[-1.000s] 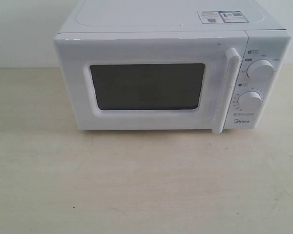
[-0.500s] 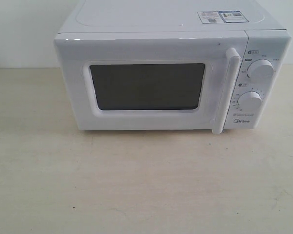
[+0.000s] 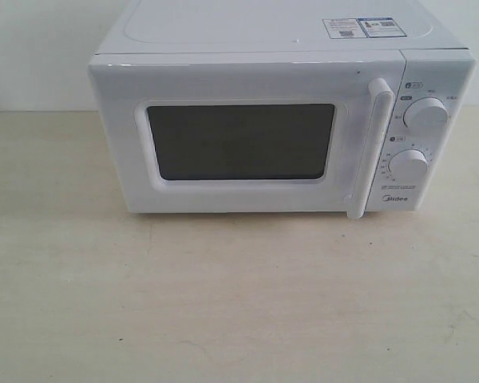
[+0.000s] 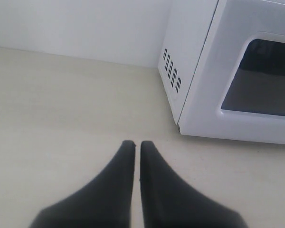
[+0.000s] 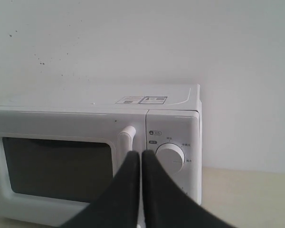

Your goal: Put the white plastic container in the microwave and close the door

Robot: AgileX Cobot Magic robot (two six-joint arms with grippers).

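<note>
Since the door (image 3: 239,136) of the microwave (image 3: 247,32) is shut and the white plastic container appears in no view, possibly behind the dark window (image 3: 239,142), the step cannot be told. Both the left fingers (image 4: 114,190) and the right fingers (image 5: 116,194) are pressed together, empty. If loading remains, pull the handle (image 3: 373,152).

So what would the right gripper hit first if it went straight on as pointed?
Probably the front of the microwave, at the seam between the door handle and the upper knob. The right gripper is shut; depth is unclear.
</note>
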